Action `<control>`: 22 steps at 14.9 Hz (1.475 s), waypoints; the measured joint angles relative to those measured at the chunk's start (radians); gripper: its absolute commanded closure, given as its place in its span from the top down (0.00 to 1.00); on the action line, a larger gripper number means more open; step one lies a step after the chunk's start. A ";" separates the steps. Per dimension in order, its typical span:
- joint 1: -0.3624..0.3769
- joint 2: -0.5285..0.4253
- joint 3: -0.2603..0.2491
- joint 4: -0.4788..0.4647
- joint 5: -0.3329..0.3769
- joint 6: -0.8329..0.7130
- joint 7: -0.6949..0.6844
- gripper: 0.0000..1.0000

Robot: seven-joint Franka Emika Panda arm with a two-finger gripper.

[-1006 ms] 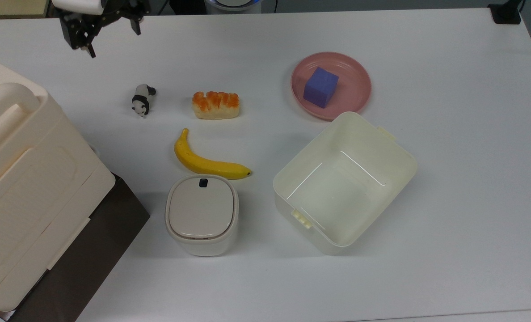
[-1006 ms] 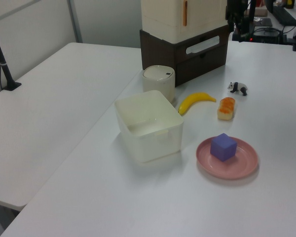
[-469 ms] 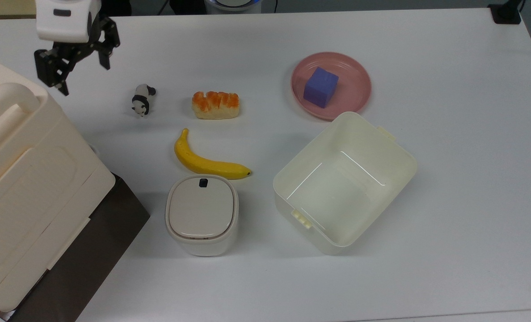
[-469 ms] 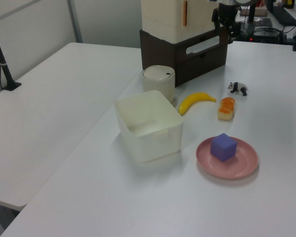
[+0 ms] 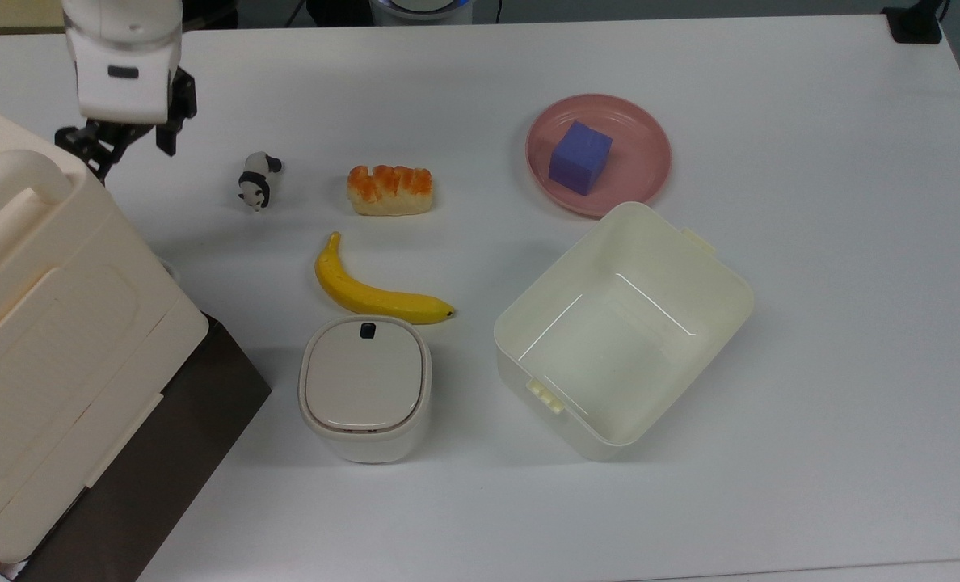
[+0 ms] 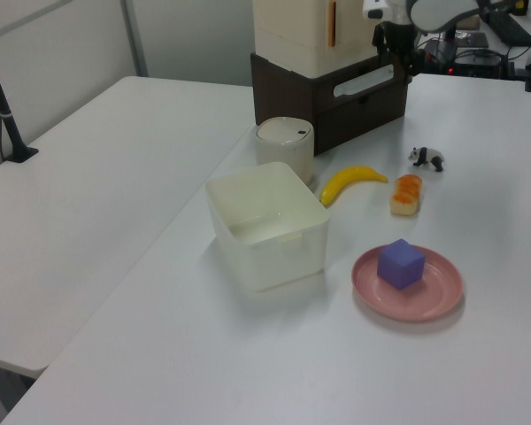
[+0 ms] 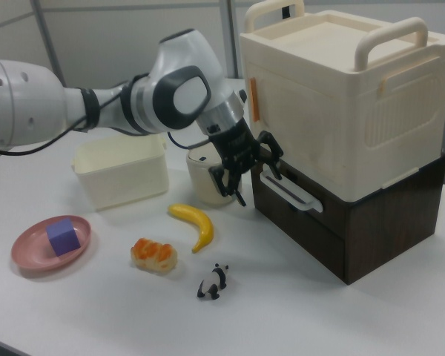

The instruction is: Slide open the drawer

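Right view had the clearest angle: the arm's black two-finger gripper [image 7: 246, 172] hung just in front of the dark brown wooden drawer [image 7: 311, 215], right by the white loop handle [image 7: 288, 190] on its front panel, with the fingers spread apart and nothing between them. The drawer sat fully pushed in at the base of the stack, under the big cream plastic lidded box with handles [image 7: 341, 89], at the far end of the white desk [image 7: 96, 311] in the right view's right half. From the left view the gripper [image 6: 395, 53] was at the handle's end nearest the desk's far edge, though I couldn't tell if it was touching yet. So I'd call this the approach step, grasp not made. Next move probably needed the fingers lined up around the loop, closed on it, then a straight pull out toward the yellow banana [image 7: 195, 224] side. The small lidded cream bin [image 5: 364, 388] stood close to the drawer front, so the pull path looked a bit tight there.
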 measured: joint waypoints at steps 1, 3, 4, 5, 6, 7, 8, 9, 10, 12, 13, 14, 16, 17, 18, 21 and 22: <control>0.000 0.012 -0.001 0.000 -0.018 0.013 0.001 1.00; -0.003 0.036 -0.002 0.001 -0.048 0.032 0.001 1.00; -0.004 0.049 -0.002 0.001 -0.057 0.041 0.001 1.00; -0.004 0.056 -0.002 0.001 -0.060 0.048 0.001 1.00; -0.004 0.061 -0.002 0.002 -0.062 0.059 0.001 1.00; -0.004 0.065 -0.002 0.002 -0.063 0.068 0.001 1.00; -0.004 0.068 -0.002 0.002 -0.064 0.074 0.001 1.00; -0.004 0.070 -0.002 0.003 -0.065 0.075 0.001 1.00; -0.004 0.071 -0.002 0.004 -0.065 0.076 0.001 1.00; -0.004 0.072 -0.001 0.004 -0.065 0.076 0.001 1.00; -0.004 0.072 -0.001 0.005 -0.065 0.076 0.001 1.00; -0.004 0.073 -0.001 0.005 -0.065 0.076 0.001 1.00; -0.004 0.079 0.002 0.005 -0.065 0.076 0.001 1.00; -0.002 0.085 0.004 0.005 -0.065 0.077 0.001 1.00; -0.001 0.092 0.004 0.006 -0.065 0.085 0.001 1.00; 0.002 0.115 0.004 0.011 -0.065 0.121 0.001 1.00; 0.003 0.119 0.004 0.011 -0.065 0.122 0.001 1.00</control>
